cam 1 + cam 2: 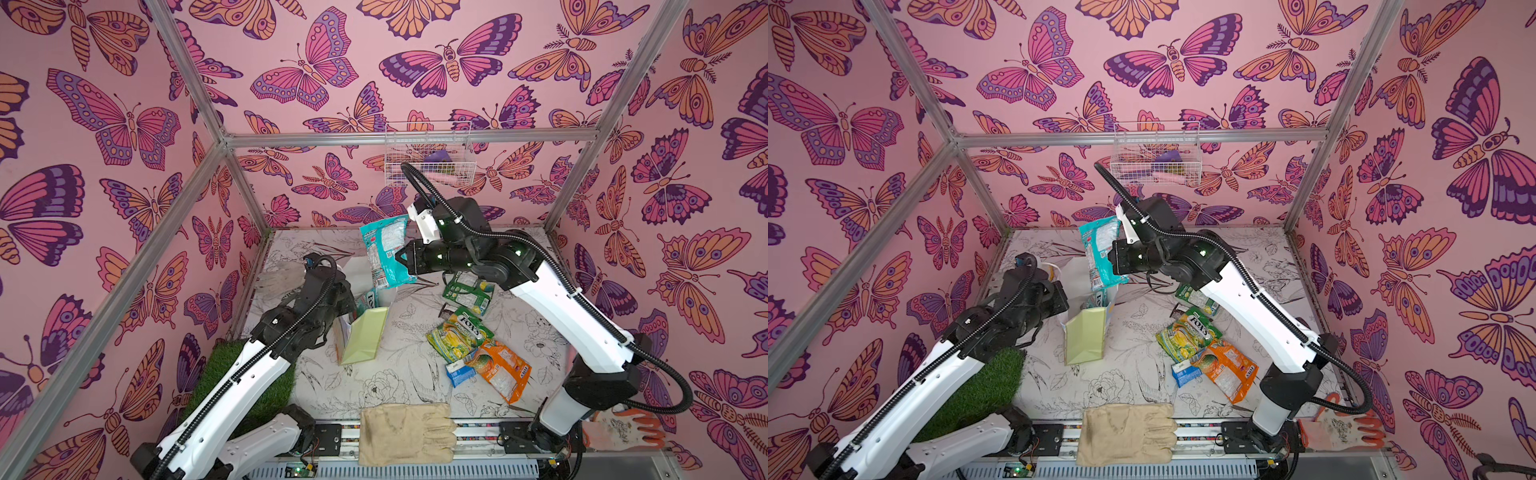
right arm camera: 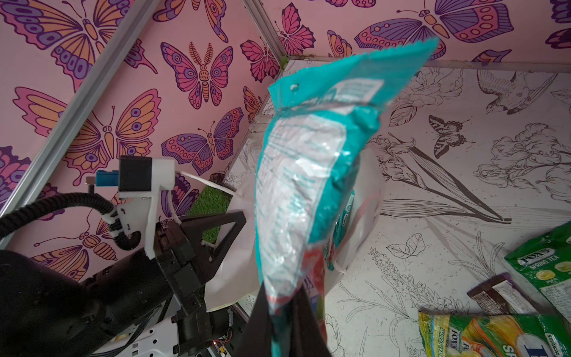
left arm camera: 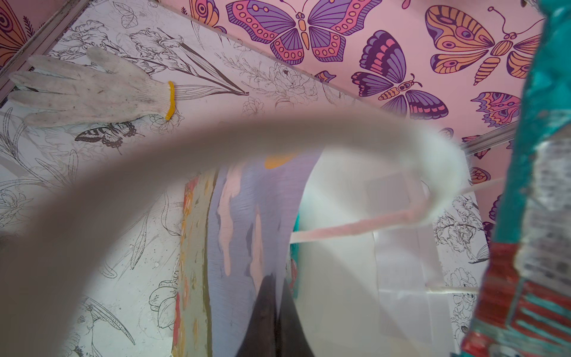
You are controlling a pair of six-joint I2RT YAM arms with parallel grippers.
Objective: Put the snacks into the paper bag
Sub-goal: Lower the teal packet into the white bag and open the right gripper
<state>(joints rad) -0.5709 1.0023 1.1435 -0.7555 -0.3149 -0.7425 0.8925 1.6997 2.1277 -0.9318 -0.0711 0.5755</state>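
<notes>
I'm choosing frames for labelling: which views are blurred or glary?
Left wrist view: a blurred pale band, probably a handle of the paper bag, near the lens, hides much; the knit glove behind is sharp. Right wrist view: the teal packet is slightly soft, with glare on its plastic. Both top views: evenly lit, sharp.

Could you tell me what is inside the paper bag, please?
A teal Fox's packet shows in the mouth of the paper bag; anything deeper is hidden by its walls and the held teal packet above.

Left arm (image 1: 253,374) and right arm (image 1: 552,307) were white-shelled with black joints, ribbed black cable hoses (image 1: 417,179), black right gripper (image 1: 398,254).
</notes>
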